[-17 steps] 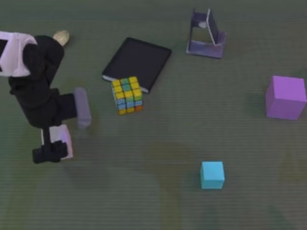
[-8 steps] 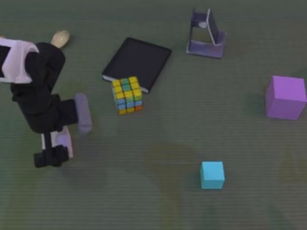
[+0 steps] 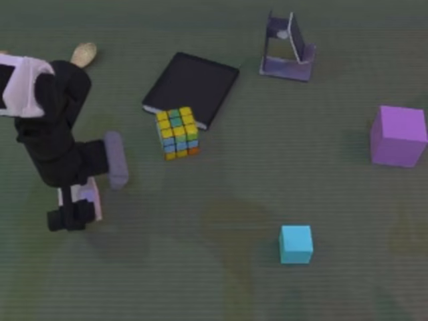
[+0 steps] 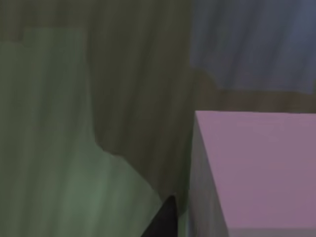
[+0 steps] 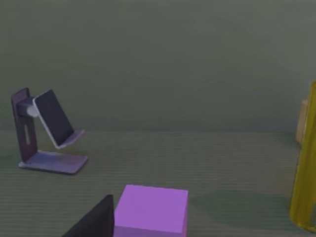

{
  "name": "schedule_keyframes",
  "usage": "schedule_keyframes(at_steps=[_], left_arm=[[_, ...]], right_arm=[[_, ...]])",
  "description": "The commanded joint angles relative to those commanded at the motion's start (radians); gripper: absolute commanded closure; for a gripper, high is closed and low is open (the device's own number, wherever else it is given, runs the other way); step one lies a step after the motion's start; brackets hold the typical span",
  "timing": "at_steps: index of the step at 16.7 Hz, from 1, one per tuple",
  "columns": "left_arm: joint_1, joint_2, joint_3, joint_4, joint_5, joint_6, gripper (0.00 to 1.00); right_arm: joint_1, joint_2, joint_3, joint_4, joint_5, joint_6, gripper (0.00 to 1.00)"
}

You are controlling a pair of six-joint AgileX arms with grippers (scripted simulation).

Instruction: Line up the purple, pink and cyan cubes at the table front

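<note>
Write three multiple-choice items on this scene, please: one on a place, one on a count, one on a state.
1. Where is the left gripper?
A. over the pink cube at the table's left
B. over the cyan cube
C. beside the phone stand

2. How many plain single-colour cubes show in the top view?
A. one
B. three
C. five

3. How does the puzzle cube lie?
A. on the purple cube
B. against a corner of the black tablet
C. inside the phone stand

Answers: 1 A, the gripper covers the pink cube; 2 B, pink, cyan and purple; 3 B, it meets the tablet's corner.
</note>
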Motion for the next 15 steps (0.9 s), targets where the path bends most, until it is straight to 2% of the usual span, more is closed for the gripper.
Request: schedule_keyframes(at_steps=[3, 4, 11, 15], left_arm=[[0.000, 0.000, 0.000, 0.000, 0.000, 0.000, 0.98], [0.000, 0.000, 0.000, 0.000, 0.000, 0.000, 1.00], [0.000, 0.000, 0.000, 0.000, 0.000, 0.000, 1.00], [0.010, -0.048, 0.029, -0.072, 0.008, -0.019, 1.00]], right_arm=[[0.000, 0.000, 0.000, 0.000, 0.000, 0.000, 0.00], [0.000, 0.000, 0.000, 0.000, 0.000, 0.000, 0.00], [0.000, 0.000, 0.000, 0.000, 0.000, 0.000, 0.00], [0.000, 0.000, 0.000, 0.000, 0.000, 0.000, 0.00]])
